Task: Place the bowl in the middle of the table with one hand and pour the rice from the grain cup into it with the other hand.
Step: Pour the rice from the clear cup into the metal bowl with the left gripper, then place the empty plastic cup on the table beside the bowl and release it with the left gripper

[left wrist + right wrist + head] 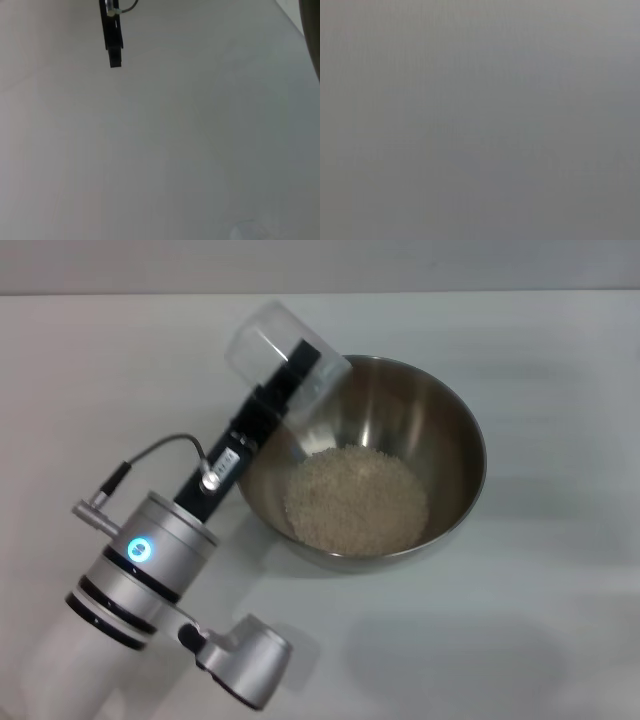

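A: Quick pass. We have the bowl (375, 462) on the white matte table (540, 630), about mid-table, slightly to the right. Brushed steel, deep, round, shiny rim.

B: Agreed. The rice (356, 500) sits as a loose pale heap of fine grains on the bowl's floor.

A: The grain cup (283, 355) is clear plastic, cylindrical, see-through walls. We see it tipped over: its long axis runs from far left to near right, mouth pointing down into the bowl over the far-left rim, base pointing up and away to the far left. It looks empty.

B: The left gripper (298, 370) holds it, black fingers clamped on the cup's side. Behind it is a silver-grey cylindrical wrist with black rings and a lit blue ring.

A: There's a small white label on the gripper body; we can't read the writing.

B: In the left wrist view we get a thin black finger (112, 37) against bare table and the bowl's dark curved edge at the right.

A: Right arm: not visible from the head camera, and its wrist camera shows only flat grey.
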Tool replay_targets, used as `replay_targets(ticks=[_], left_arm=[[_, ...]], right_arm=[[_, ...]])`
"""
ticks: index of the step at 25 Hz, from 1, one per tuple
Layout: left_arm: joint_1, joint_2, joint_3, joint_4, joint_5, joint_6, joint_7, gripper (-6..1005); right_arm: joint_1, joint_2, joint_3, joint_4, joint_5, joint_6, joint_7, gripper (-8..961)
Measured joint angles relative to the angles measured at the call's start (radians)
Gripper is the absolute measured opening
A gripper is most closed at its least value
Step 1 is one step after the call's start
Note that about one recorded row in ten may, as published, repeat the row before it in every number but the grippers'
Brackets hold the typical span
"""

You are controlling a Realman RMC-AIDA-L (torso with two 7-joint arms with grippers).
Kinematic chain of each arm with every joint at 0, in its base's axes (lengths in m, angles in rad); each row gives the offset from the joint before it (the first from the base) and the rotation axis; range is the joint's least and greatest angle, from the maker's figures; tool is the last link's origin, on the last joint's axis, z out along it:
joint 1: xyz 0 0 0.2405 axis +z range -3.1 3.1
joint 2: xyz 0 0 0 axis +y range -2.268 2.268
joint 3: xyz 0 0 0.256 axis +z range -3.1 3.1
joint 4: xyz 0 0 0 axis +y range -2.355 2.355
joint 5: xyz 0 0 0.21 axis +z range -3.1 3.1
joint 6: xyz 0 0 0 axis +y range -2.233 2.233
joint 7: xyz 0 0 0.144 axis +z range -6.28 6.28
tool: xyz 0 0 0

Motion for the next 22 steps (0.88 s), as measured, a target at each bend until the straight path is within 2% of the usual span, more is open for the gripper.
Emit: replay_targets(ticks=[7,12,18,20,21,22], left_arm=[[0.009,0.000,-0.014,0.001,0.000,-0.004,-0.002,20],[0.017,0.000,-0.023,-0.002,-0.003,-0.003,-0.065,20],[0.035,0.000,-0.040,-0.037,-0.035,0.002,-0.243,20],[0.045,0.000,-0.041,-0.063,-0.070,0.003,-0.365,20],[0.053,0.000,-0.043,-0.086,-0.115,0.002,-0.505,21],[0.053,0.000,-0.043,-0.086,-0.115,0.002,-0.505,21]], right_arm=[[0.000,0.001,0.002,0.000,0.000,-0.001,0.000,333],[0.000,0.001,0.006,0.000,0.000,-0.001,0.000,334],[0.000,0.001,0.007,0.000,0.000,0.001,0.000,334],[0.000,0.001,0.007,0.000,0.000,0.002,0.000,334],[0.000,0.001,0.007,0.000,0.000,0.004,0.000,334],[0.000,0.001,0.007,0.000,0.000,0.004,0.000,334]])
